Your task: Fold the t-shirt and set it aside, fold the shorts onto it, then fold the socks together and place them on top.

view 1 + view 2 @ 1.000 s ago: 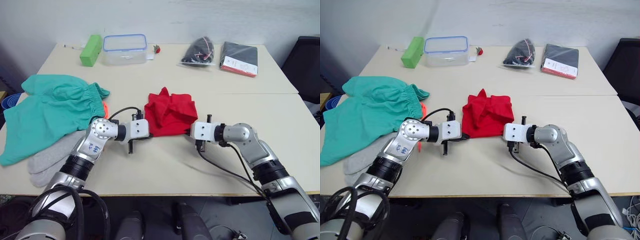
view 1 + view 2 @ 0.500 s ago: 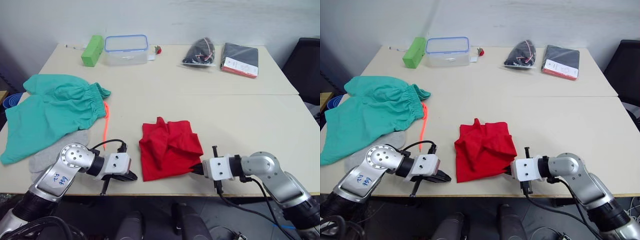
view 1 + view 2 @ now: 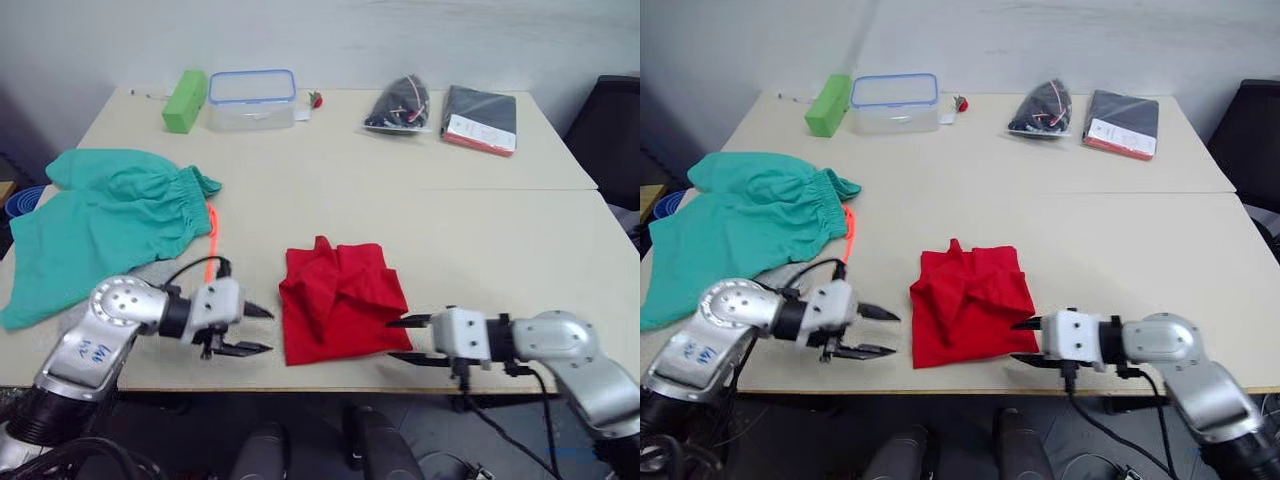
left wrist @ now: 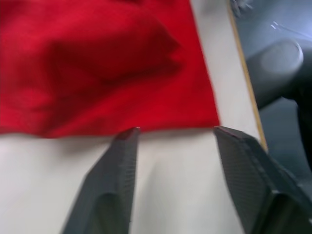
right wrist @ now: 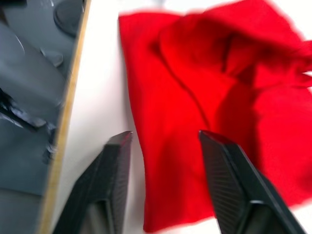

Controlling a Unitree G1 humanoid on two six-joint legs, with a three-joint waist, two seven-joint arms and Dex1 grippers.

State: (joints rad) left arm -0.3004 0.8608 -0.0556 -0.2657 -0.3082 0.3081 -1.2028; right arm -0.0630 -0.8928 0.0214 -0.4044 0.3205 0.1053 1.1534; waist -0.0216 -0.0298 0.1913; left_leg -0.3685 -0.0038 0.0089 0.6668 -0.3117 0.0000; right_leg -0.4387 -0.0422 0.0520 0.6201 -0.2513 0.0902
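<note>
Left to right on the bench: teal shorts over the grey socks, left claw with fingers apart, folded red t-shirt near the front edge, right claw likewise spread. The wrist views add that neither claw's fingertips touch the cloth.

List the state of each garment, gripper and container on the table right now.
t-shirt: folded, bunched, flat near the table's front edge.
shorts: spread out, unfolded.
socks: partly under the shorts.
left gripper: open, empty.
right gripper: open, empty.
clear container: lid on.
</note>
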